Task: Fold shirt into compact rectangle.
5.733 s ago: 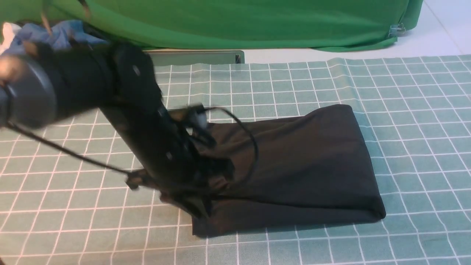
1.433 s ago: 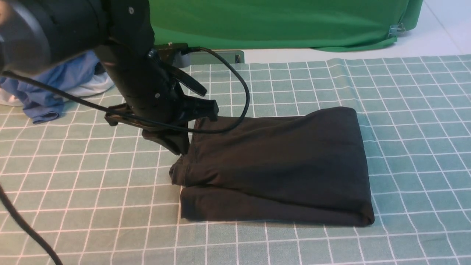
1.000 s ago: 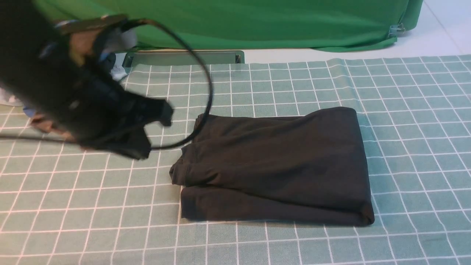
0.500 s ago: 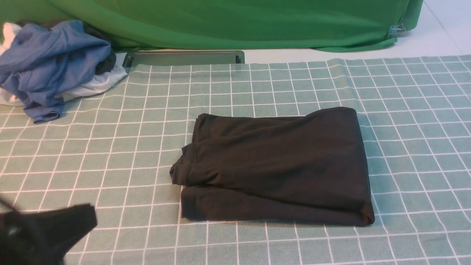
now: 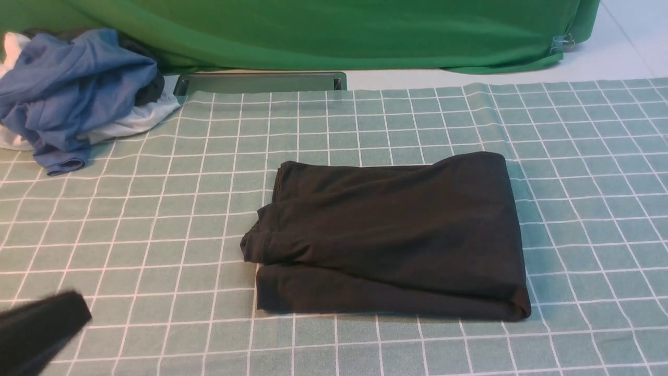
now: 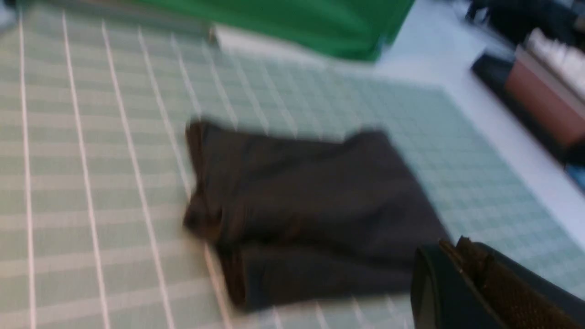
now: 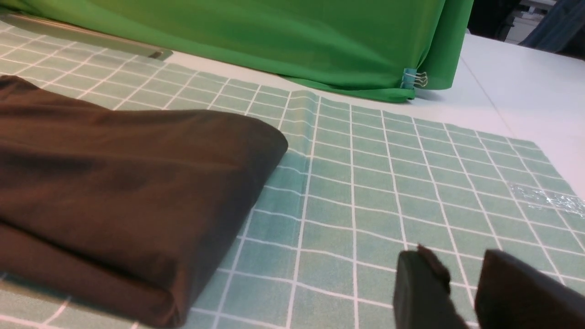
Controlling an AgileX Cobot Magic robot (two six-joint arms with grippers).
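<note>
The shirt lies folded into a black, roughly rectangular bundle in the middle of the checked cloth, its left end a little bunched and uneven. Nothing touches it. In the front view only a dark, blurred end of my left arm shows, at the near left corner and well clear of the shirt. The left wrist view is blurred: the shirt lies ahead, and my left gripper is shut and empty. In the right wrist view my right gripper hovers open over bare cloth, to the right of the shirt.
A pile of blue and white garments sits at the far left. A bright green cloth hangs across the back behind a flat dark green tray. The checked tablecloth ends at bare white table on the far right.
My left arm rose from the shirt's left end, swung left and drew back to the near left corner. The shirt has lain still for the last second.
</note>
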